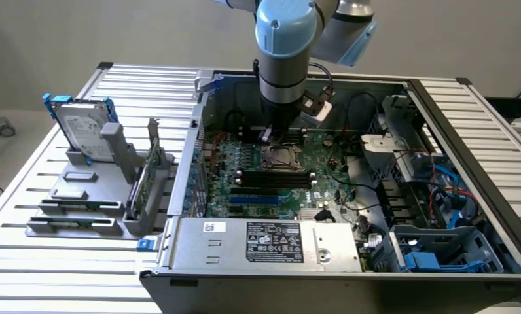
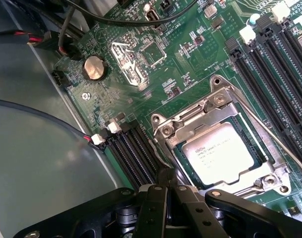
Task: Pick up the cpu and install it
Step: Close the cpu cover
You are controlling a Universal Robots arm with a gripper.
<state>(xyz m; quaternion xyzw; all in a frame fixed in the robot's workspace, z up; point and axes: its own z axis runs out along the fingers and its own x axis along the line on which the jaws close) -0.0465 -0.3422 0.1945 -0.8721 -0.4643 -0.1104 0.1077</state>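
- The arm (image 1: 285, 52) reaches down into the open computer case (image 1: 470, 131), which sits on the slatted metal worktop (image 1: 33, 261).
- The hand (image 2: 165, 181) is pressed together, fingertips closed on each other with nothing between them. In the exterior view the hand (image 1: 266, 135) sits low over the green motherboard (image 1: 330, 163), right at the far edge of the socket (image 1: 283, 157).
- The cpu (image 2: 217, 153) lies flat in the socket, silver top up with the printing showing. The metal frame (image 2: 200, 111) wraps around all 4 of its edges.
- In the wrist view the fingertips are just beside 1 side of that frame, next to the black memory slots (image 2: 136, 153). Can't tell if they actually touch the board.
- They aren't touching the cpu, there's a clear bit of frame between the two.
- A thin wire lever (image 2: 282, 141) runs along the socket's other side.
- A round coin battery (image 2: 93, 68) sits further off on the board, well apart from the socket.
- On the exterior view's left, outside the case, a hard drive (image 1: 84, 131) with blue rails stands upright in a grey holder (image 1: 77, 196).
- At the near edge of the case there's the silver power supply box (image 1: 269, 245) with its label facing up.
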